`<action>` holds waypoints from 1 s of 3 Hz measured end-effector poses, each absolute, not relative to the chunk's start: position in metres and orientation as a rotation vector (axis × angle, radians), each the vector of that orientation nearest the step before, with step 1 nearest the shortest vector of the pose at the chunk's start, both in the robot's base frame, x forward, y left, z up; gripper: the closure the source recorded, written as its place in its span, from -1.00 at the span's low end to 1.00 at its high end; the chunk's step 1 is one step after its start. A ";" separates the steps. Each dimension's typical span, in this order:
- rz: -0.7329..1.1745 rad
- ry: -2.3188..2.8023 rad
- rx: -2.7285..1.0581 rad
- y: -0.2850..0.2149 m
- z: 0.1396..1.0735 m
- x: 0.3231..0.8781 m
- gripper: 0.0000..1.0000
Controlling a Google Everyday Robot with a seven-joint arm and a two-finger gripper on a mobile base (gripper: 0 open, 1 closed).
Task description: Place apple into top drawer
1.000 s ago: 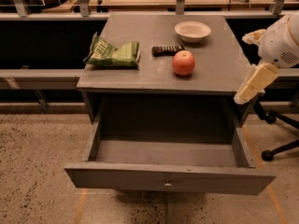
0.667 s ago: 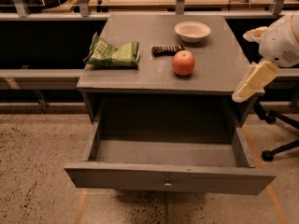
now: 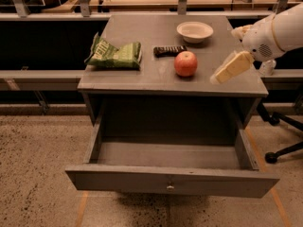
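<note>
Standing pulled out nearest: one drawer (image 3: 142,181), one knob (image 3: 169,187) at front centre. On tabletop (image 3: 142,32) above: one apple (image 3: 185,63), near front edge. Gripper (image 3: 226,56) just right of apple, not touching it, fingers spread apart, holding nothing. Left: one green bag (image 3: 116,56). Behind apple: one dark bar (image 3: 169,50), then one bowl (image 3: 194,31).

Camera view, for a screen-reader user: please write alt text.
A red apple sits on a grey cabinet top above the pulled-out top drawer. The gripper hovers right of the apple, not touching it; a white bowl, green chip bag and dark bar lie nearby.
</note>
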State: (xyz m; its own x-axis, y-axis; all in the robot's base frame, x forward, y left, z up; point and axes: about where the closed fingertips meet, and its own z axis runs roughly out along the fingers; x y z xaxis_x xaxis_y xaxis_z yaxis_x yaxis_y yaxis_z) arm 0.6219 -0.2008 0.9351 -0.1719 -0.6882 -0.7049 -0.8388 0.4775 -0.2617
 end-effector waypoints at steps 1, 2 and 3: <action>0.375 1.894 -1.155 -0.189 0.916 0.649 -1.00; 0.544 1.833 -1.014 -0.162 0.894 0.689 -1.00; 0.594 1.821 -0.975 -0.145 0.880 0.705 -1.00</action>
State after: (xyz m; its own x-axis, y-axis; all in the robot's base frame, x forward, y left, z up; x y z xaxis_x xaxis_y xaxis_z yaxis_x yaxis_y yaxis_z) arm 0.7051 -0.1448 0.8804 -0.2285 -0.3632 -0.9033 -0.8260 0.5633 -0.0176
